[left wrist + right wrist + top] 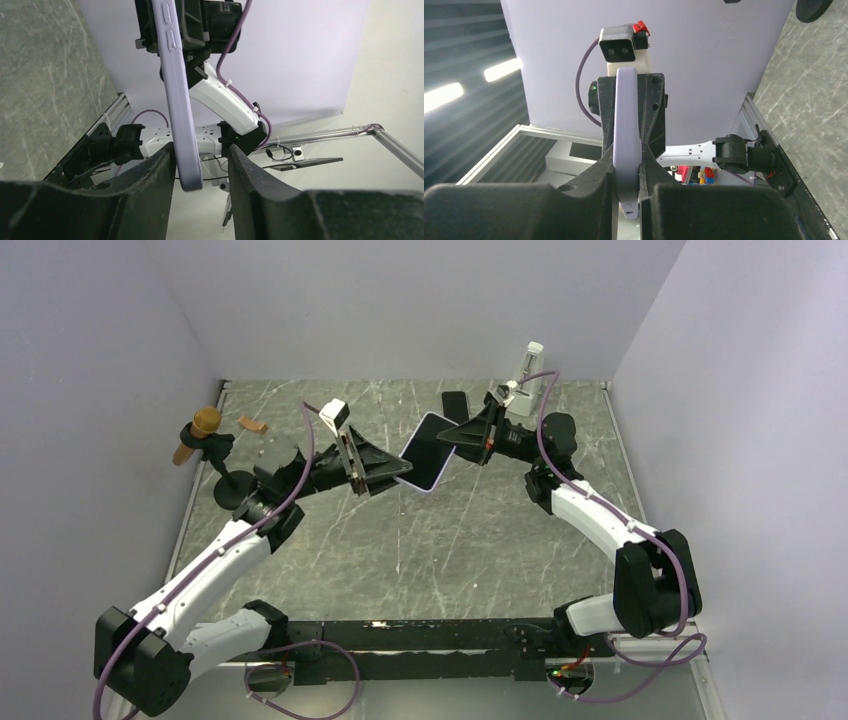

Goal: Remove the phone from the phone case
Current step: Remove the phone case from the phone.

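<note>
The thin pale lavender phone case point(424, 483) with rounded corners hangs in the air above the grey marbled table point(400, 560), a little toward the far side. The dark flat phone point(424, 450) sits inside it.

The right gripper point(626, 167) is clamped tightly on the far right end of the case, with one finger on each broad face. The left gripper point(200, 157) stands around the near left end, only narrowly apart. One finger touches the shell, and on the other side a gap is visible. So, in my judgement, only the right arm really carries the load.

The danger is this: if the left gripper pushes or pulls before it closes, the case can turn in the right fingers, slip out and fall on the table. Also, the right fingers seem to press phone and shell together, so pulling there may separate nothing.
</note>
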`<state>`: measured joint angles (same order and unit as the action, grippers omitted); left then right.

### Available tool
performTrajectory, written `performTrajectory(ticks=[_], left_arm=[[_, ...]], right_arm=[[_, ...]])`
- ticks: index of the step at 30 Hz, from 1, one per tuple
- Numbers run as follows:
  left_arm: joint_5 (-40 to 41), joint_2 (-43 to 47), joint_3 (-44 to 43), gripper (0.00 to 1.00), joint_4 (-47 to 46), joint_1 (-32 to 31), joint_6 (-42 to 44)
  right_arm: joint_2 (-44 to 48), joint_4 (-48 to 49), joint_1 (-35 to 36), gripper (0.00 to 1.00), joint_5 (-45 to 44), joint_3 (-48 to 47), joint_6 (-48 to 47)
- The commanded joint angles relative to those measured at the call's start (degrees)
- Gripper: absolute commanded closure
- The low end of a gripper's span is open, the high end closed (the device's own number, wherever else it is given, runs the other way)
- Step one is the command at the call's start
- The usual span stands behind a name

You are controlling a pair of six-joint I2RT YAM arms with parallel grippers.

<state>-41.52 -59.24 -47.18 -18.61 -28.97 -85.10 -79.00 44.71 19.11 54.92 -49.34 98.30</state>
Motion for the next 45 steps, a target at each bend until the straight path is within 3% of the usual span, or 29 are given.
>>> performTrajectory(ticks=[1,4,9,16,23,27,32,36,39,43,45], left_arm=[[0.74,4.9,1.41,0.53,-5.69,-0.18,-2.68],[2.02,5.99,3.18,0.55,-6.56,-0.12,-4.1],[3.65,5.61,3.49,0.63,-8.21,-0.1,-5.91],[4.45,4.78,4.52,0.71,-11.45,0.21,-8.28],[3.0,2.42,4.31,0.7,-15.31,1.31,-9.4],[2.15,1.24,3.75,0.76,-17.29,1.66,-9.55],[1.98,-0.84,3.18,1.0,-24.97,1.7,-10.45],[2.39,-3.82,1.7,1.0,-37.68,1.64,-12.92],[2.27,-7.6,-1.19,1.0,-49.64,1.64,-16.12],[4.7,-12.04,-3.19,1.0,-57.52,1.56,-20.8],[5.52,-12.97,-3.69,1.0,-58.32,1.55,-21.13]], right_arm=[[-0.41,10.8,-0.68,1.0,-2.22,0.23,4.67],[-1.17,11.94,-0.75,1.0,-2.36,-0.44,5.66],[-0.35,5.76,-0.53,1.0,-1.52,-2.28,1.24],[-1.32,8.34,-0.31,1.0,-1.38,-1.45,2.86],[-1.66,4.86,-0.23,1.0,1.86,-2.9,1.37],[-2.49,6.6,-0.23,1.0,2.24,-2.69,2.7],[-5.12,10.39,-0.05,1.0,3.14,-2.66,7.19],[-7.87,13.6,0.96,1.0,5.09,-2.71,11.05],[-10.88,22.83,3.13,1.0,4.69,-2.18,16.91],[-15.99,37.33,7.86,1.0,-0.12,-3.87,28.14],[-17.44,39.02,9.8,1.0,-2.05,-6.56,29.93]])
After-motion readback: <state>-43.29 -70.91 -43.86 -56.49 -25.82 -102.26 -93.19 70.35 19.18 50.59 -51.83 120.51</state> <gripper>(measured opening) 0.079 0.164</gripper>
